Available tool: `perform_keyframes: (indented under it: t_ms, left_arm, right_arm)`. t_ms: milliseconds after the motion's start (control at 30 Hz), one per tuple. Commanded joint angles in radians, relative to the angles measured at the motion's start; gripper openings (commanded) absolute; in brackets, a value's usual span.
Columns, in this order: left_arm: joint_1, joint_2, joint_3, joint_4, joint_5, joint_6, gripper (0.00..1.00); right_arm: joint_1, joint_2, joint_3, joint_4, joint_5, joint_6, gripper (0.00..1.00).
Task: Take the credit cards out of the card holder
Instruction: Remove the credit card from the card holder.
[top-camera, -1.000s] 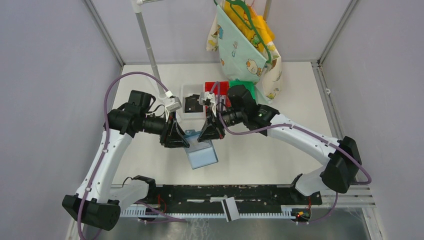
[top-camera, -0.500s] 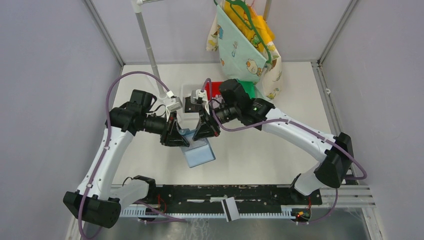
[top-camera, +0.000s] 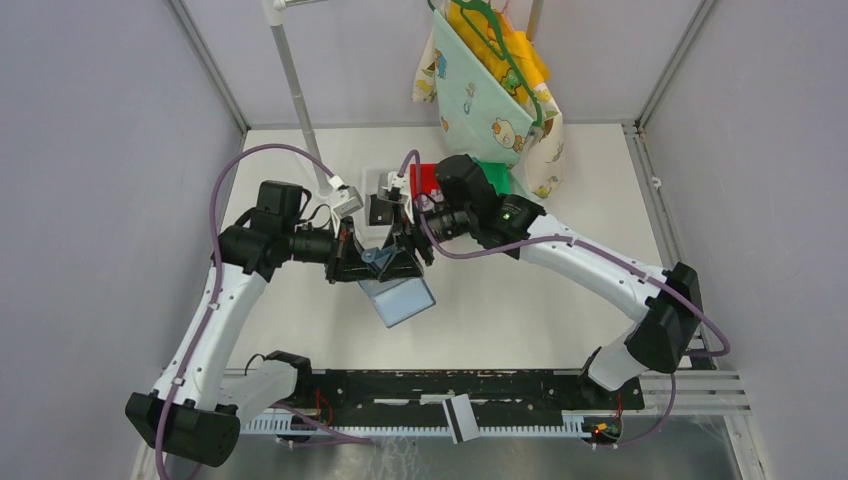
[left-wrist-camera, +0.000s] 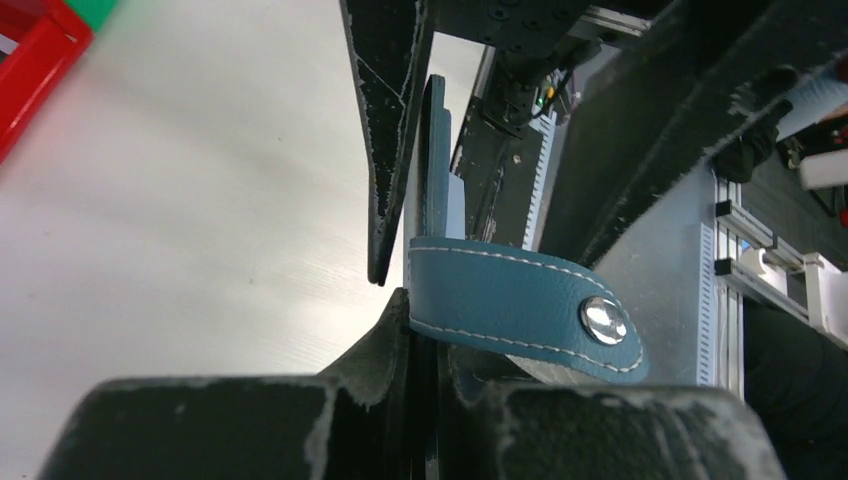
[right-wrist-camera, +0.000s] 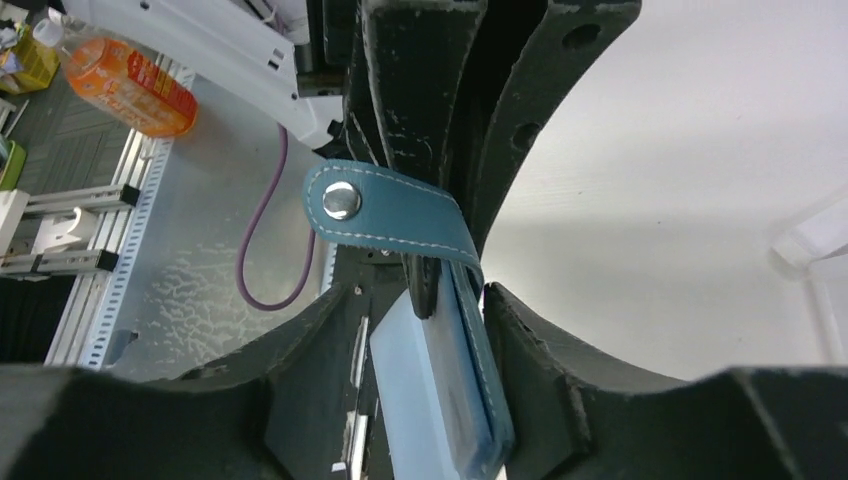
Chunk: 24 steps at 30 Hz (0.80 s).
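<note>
The teal-blue card holder (top-camera: 398, 298) hangs above the table between the two grippers, with its lighter blue inside panel facing up. Its snap tab (left-wrist-camera: 520, 305) curls sideways, and the right wrist view also catches that tab (right-wrist-camera: 385, 215). My left gripper (top-camera: 362, 262) is shut on the holder's top edge, and its jaws (left-wrist-camera: 428, 330) pinch the teal-blue leather just below the tab. My right gripper (top-camera: 406, 262) is open. Its fingers (right-wrist-camera: 420, 300) stand on either side of the card holder (right-wrist-camera: 455, 400) with a gap on the left. The credit cards are hidden.
A red bin (top-camera: 432, 180) and a green piece (top-camera: 500, 176) sit behind the grippers, next to a clear tray (top-camera: 372, 185) that holds a black piece. A patterned cloth bag (top-camera: 490, 90) hangs at the back, beside a metal pole (top-camera: 295, 90). A black rail (top-camera: 450, 385) runs along the near edge.
The left gripper has closed on the card holder's top edge. The right gripper has let go and opened. Both wrists shifted slightly, and the holder now hangs from the left gripper.
</note>
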<state>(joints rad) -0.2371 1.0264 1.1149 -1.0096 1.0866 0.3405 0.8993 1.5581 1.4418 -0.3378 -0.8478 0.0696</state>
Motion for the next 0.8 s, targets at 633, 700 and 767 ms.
perform_keyframes:
  t_ms: [633,700,767]
  left_arm:
    - [0.320,0.072,0.014,0.240,0.086,-0.387,0.02]
    - [0.324,0.072,0.017,0.246,0.110,-0.394,0.02]
    - [0.325,0.069,0.018,0.257,0.121,-0.400,0.02]
  right_arm:
    - [-0.108,-0.334,-0.550,0.876,0.239,0.720,0.74]
    - [-0.088,-0.312,-0.592,0.988,0.223,0.800,0.74]
    - [-0.077,-0.278,-0.630,1.111,0.215,0.886,0.73]
